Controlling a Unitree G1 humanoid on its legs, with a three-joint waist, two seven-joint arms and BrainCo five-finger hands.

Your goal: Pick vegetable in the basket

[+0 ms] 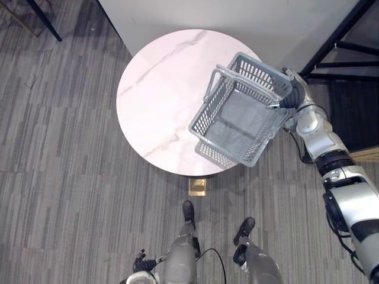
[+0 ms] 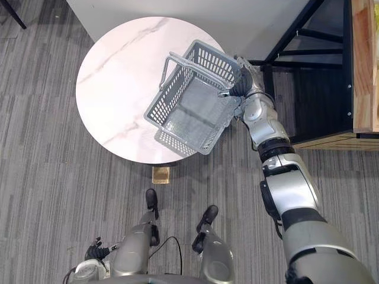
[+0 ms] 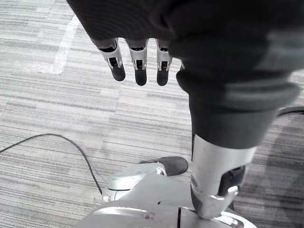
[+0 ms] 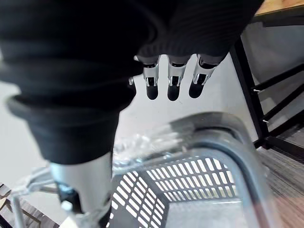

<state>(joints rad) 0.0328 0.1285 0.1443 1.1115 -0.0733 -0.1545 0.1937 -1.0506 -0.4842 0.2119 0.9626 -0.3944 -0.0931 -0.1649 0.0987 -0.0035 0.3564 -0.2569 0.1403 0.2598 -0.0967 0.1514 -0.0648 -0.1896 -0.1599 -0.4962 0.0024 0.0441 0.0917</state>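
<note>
Here, you see the grey basket tilted in the air over the right edge of the round white table. Its far rim meets the right hand, whose fingers extend straight above that rim. The left hand hangs low, fingers relaxed.

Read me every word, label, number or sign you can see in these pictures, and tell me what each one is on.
None: no text can be read.
The grey basket, the round marble table and the right hand at the basket's rim show no print.
The small tan block at the table's near edge is too small to tell.
</note>
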